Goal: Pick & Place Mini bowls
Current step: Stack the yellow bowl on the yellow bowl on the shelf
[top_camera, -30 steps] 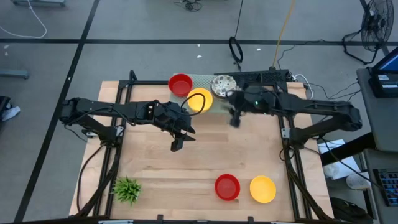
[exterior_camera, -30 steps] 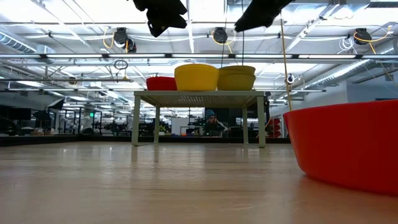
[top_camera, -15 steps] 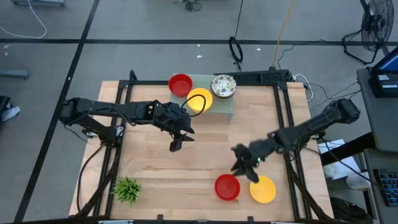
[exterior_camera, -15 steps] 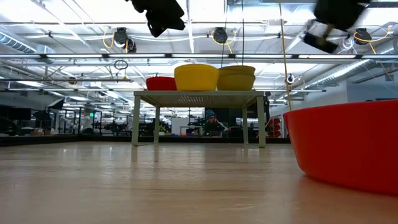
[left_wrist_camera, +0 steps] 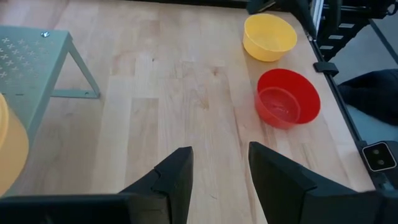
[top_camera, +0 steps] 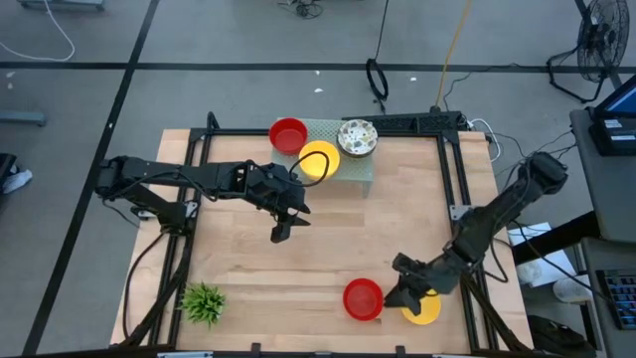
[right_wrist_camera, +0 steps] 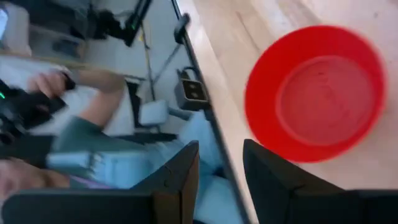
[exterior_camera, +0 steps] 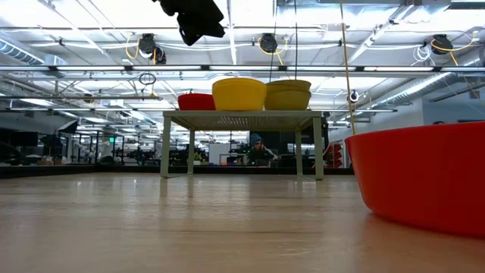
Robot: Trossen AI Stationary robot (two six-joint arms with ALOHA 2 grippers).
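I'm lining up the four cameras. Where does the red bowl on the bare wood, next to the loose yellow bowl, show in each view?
High view: red bowl near the table's front edge, left of the yellow bowl.
Low view: the big red shape filling the right side.
Left wrist view: right of middle, below the yellow bowl.
Right wrist view: upper right.
Shared landmark: the green stand, in the high, low and left wrist views.

Brightness: even and bright in every view.
Source: overhead ceiling strip lights, seen in the low view.
Shadows: soft, short under the arms.
Blur: right wrist view smeared, red bowl streaked.
Focus: low view's near red bowl soft, table grain hazy.
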